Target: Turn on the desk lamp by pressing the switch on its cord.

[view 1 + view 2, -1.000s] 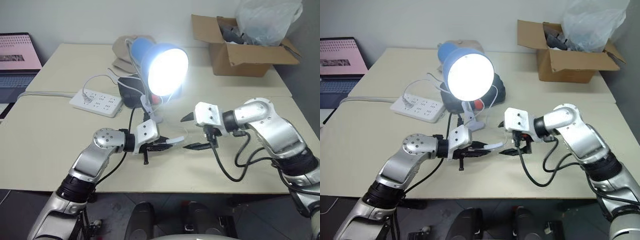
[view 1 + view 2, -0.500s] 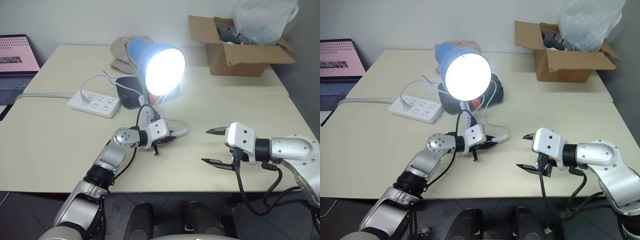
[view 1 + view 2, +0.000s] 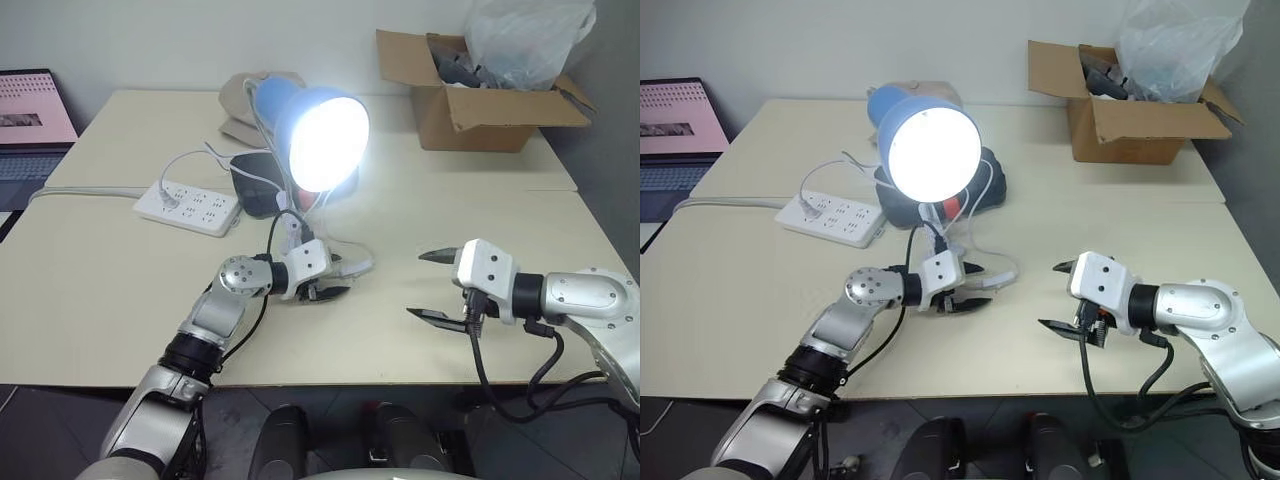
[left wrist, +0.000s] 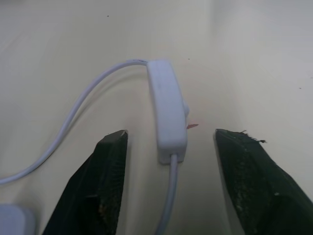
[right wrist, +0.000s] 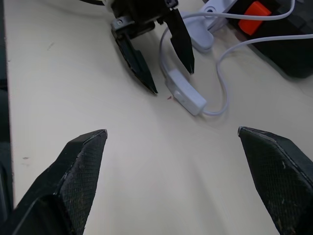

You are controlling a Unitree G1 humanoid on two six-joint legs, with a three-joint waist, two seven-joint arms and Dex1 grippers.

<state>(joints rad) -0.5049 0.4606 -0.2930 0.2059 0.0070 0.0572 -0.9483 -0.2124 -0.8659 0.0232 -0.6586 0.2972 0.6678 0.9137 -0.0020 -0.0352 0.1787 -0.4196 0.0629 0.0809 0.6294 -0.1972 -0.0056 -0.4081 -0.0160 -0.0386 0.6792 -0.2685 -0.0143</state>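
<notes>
1. Left eye view: desk lamp (image 3: 318, 138) is lit, blue shade facing the camera, standing mid-surface (image 3: 90, 290). Left hand (image 3: 333, 281) sits low in front of the lamp, fingers apart. Right hand (image 3: 432, 285) hovers well to the right of it, jaws wide, nothing in them. White power strip (image 3: 189, 206) lies left of the lamp; cardboard box (image 3: 480, 95) at the far right corner; laptop (image 3: 35, 115) at the far left edge.
2. Right eye view: same layout. Thin white cord (image 3: 985, 262) loops from the lamp base toward the left hand. Black case (image 3: 985, 190) with a red spot sits behind the lamp's clip base.
3. Left wrist view: switch (image 4: 168, 116) lies flat on the surface between the two black fingers (image 4: 95, 191), lengthwise along them. Gap on both sides, no contact. Cord exits both ends, one end curving away.
4. Right wrist view: right hand's fingers (image 5: 73, 171) spread wide over bare surface, empty. Beyond them, the left hand straddles one end of the switch; switch rests on the surface, not gripped. Orange-red button on the black case visible at the far edge.
</notes>
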